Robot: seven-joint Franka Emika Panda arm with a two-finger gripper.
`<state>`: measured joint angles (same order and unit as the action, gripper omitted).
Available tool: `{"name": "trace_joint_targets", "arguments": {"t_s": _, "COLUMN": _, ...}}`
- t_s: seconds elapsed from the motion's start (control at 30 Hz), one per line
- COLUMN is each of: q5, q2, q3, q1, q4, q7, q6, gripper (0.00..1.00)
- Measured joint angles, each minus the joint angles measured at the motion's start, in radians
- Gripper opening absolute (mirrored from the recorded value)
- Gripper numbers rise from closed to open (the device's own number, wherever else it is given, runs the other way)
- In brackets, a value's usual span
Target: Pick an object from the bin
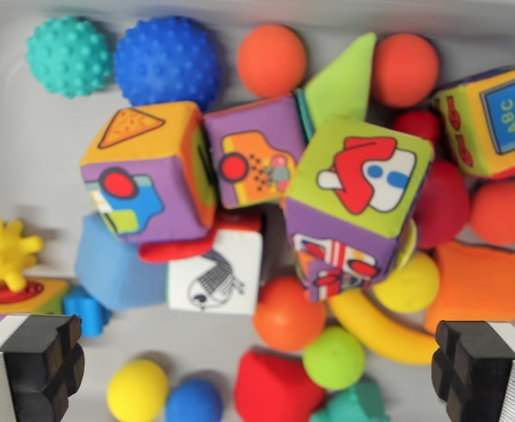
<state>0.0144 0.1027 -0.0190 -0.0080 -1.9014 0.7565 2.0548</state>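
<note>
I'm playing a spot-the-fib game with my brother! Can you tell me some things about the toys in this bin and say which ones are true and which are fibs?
1. The bumpy blue ball sits right beside the bumpy teal ball. True.
2. The gripper is squeezing the yellow banana. False: its black fingers are wide apart at the bottom corners, holding nothing.
3. One soft cube has ABC on it. True.
4. The spiky toy at the wrist view's left is green. False: it is yellow.
5. A green ball lies near the banana. True.
6. The white block shows a red car. False: it shows a black striped drawing.
</note>
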Motion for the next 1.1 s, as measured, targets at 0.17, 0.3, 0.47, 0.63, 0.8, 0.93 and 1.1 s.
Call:
{"name": "trace_joint_targets", "arguments": {"t_s": 0.17, "q5": 0.000, "q2": 0.002, "q3": 0.000, "q1": -0.001, "q4": -0.002, "q7": -0.021, "q6": 0.002, "gripper": 1.00}}
{"name": "trace_joint_targets", "arguments": {"t_s": 0.3, "q5": 0.000, "q2": 0.004, "q3": 0.000, "q1": -0.001, "q4": -0.003, "q7": -0.044, "q6": 0.005, "gripper": 1.00}}
{"name": "trace_joint_targets", "arguments": {"t_s": 0.47, "q5": 0.000, "q2": 0.005, "q3": 0.000, "q1": -0.002, "q4": -0.006, "q7": -0.072, "q6": 0.008, "gripper": 1.00}}
{"name": "trace_joint_targets", "arguments": {"t_s": 0.63, "q5": 0.000, "q2": 0.008, "q3": 0.000, "q1": -0.004, "q4": -0.009, "q7": -0.105, "q6": 0.012, "gripper": 1.00}}
{"name": "trace_joint_targets", "arguments": {"t_s": 0.8, "q5": 0.000, "q2": 0.011, "q3": 0.000, "q1": -0.005, "q4": -0.012, "q7": -0.138, "q6": 0.018, "gripper": 1.00}}
{"name": "trace_joint_targets", "arguments": {"t_s": 0.93, "q5": 0.000, "q2": 0.014, "q3": 0.000, "q1": -0.006, "q4": -0.014, "q7": -0.168, "q6": 0.022, "gripper": 1.00}}
{"name": "trace_joint_targets", "arguments": {"t_s": 1.1, "q5": 0.001, "q2": 0.018, "q3": 0.000, "q1": -0.007, "q4": -0.017, "q7": -0.211, "q6": 0.027, "gripper": 1.00}}
